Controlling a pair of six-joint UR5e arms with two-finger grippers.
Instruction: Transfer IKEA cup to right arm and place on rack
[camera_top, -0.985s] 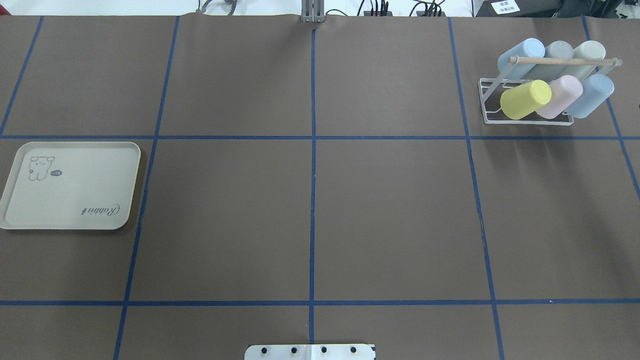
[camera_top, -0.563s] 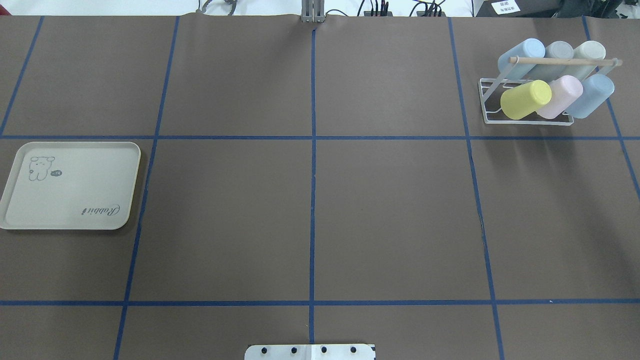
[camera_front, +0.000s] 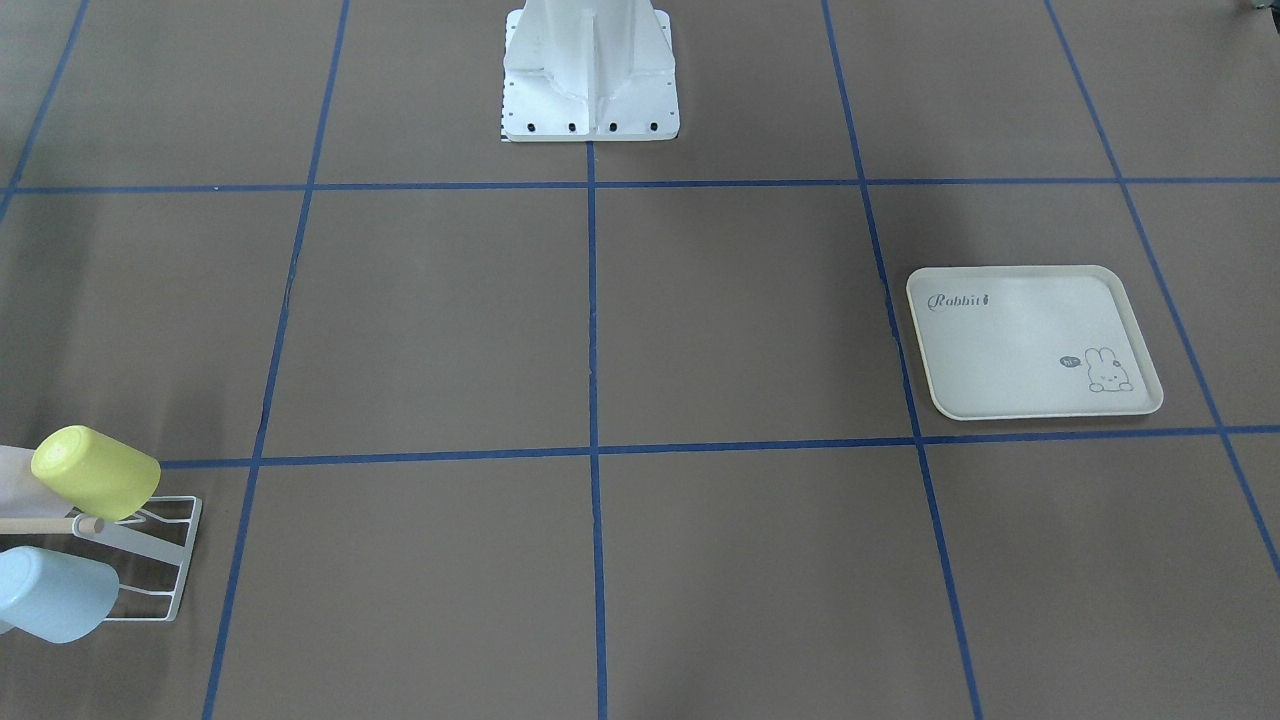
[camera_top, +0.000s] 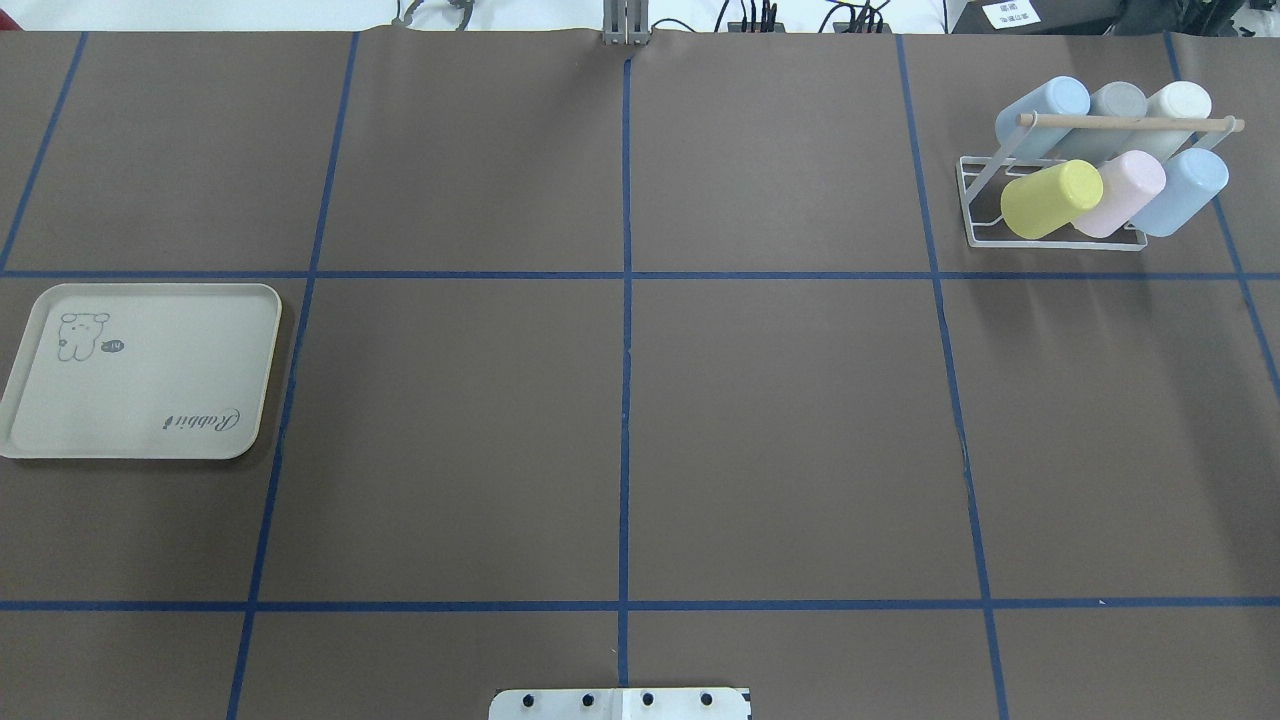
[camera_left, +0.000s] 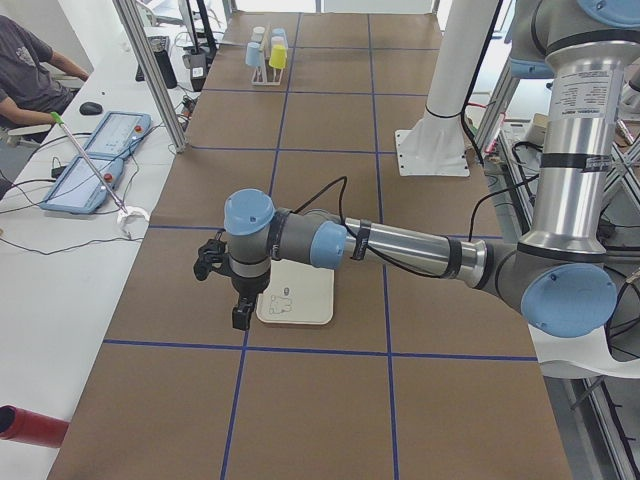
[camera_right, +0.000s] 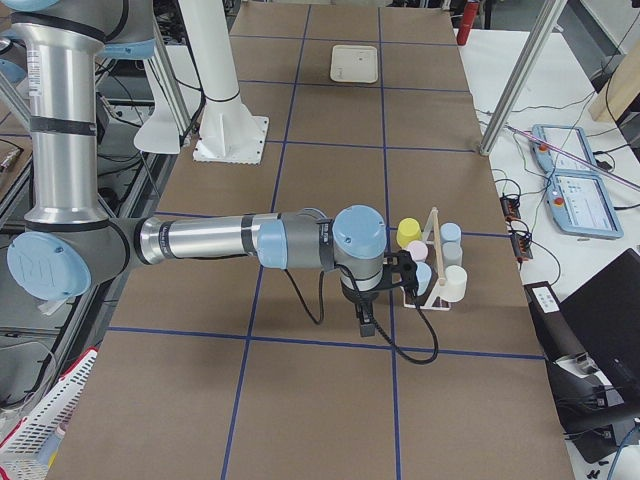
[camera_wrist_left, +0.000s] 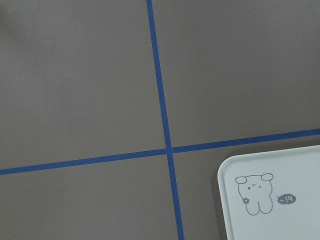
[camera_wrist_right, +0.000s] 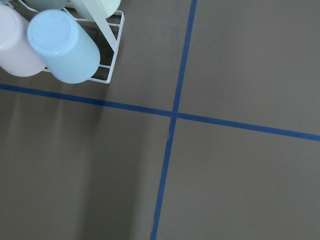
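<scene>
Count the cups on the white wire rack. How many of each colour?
Light blue plastic cups: 2
Yellow plastic cup: 1
Pink plastic cup: 1
Grey plastic cup: 1
Cream plastic cup: 1
Total: 6 cups on the white wire rack.

Robotics laboratory, test-cell type. Grounds: long table (camera_top: 780, 420) under brown sheeting, squared off in blue tape (camera_top: 626, 400); two industrial arms, left arm (camera_left: 400, 245) and right arm (camera_right: 200, 240), around a white pedestal (camera_front: 590, 90); aluminium posts (camera_left: 150, 70) along the edge; teach pendants (camera_left: 110, 135) on a white side bench; a seated person (camera_left: 25, 70) beside them.
</scene>
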